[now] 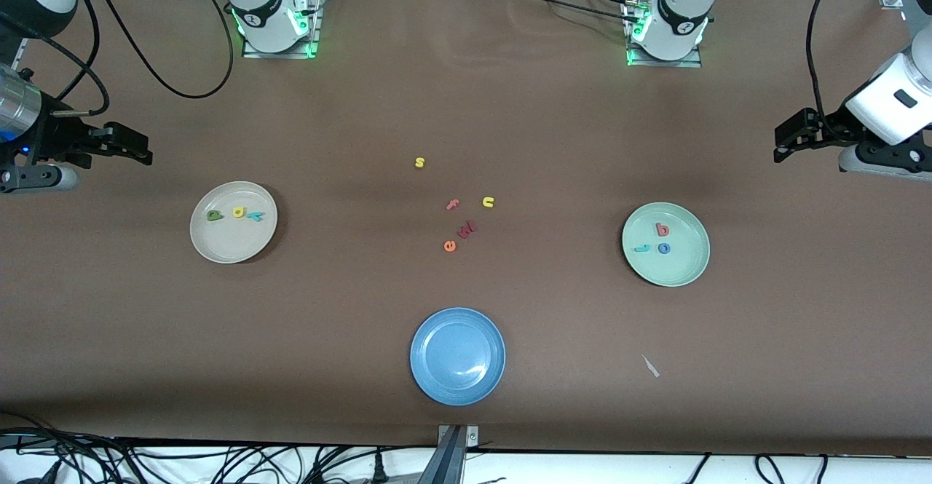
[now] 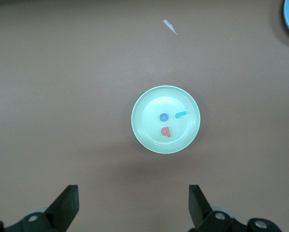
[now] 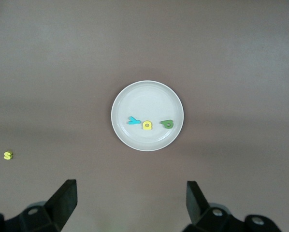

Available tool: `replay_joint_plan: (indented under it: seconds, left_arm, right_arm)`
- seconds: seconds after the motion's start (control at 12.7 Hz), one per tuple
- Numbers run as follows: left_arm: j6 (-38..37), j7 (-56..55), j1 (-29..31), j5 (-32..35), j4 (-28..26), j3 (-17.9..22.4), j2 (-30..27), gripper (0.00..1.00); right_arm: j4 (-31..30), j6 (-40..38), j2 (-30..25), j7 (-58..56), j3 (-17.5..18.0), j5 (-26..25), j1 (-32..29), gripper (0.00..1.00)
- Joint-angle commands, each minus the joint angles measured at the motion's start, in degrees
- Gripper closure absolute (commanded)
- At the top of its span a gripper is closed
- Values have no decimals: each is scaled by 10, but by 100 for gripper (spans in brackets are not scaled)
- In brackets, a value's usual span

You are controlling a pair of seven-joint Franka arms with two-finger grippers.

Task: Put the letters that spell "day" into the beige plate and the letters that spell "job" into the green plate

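Note:
The beige plate (image 1: 231,248) (image 3: 139,99) lies toward the right arm's end of the table. In it are a green letter (image 1: 214,215) (image 3: 167,123), a yellow rounded letter (image 1: 239,212) (image 3: 147,125) and a teal "y" (image 1: 255,215) (image 3: 134,121). The green plate (image 1: 686,266) (image 2: 144,123) lies toward the left arm's end and holds a pinkish-red "b" (image 1: 662,230) (image 2: 166,131), a blue "o" (image 1: 664,248) (image 2: 164,117) and a teal "j" (image 1: 641,248) (image 2: 181,114). My left gripper (image 1: 790,138) (image 2: 133,205) and right gripper (image 1: 132,144) (image 3: 131,203) hang open and empty, each high near its own end of the table.
Loose letters lie mid-table: a yellow "s" (image 1: 419,162) (image 3: 8,155), a pink "f" (image 1: 452,204), a yellow "u" (image 1: 488,201), a dark red letter (image 1: 467,230) and an orange "e" (image 1: 449,246). A blue plate (image 1: 457,382) sits nearest the front camera, with a white scrap (image 1: 650,366) (image 2: 170,26) beside it.

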Motion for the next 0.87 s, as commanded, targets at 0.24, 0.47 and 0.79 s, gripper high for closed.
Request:
replay_joint_plan:
  seconds: [0.24,0.47,0.79]
  left_arm:
    - [7,14,-27,-12,-11,18,-5,0]
    - [7,14,-48,-12,-11,35,-5,0]
    - [5,14,-40,-12,-11,34,0,0]
  right_arm:
    - [-8,-5,-11,49,5,-3,3,0]
    - [-7,-5,-11,50,5,-3,3,0]
    - [-8,-6,-7,50,5,-3,2,0]
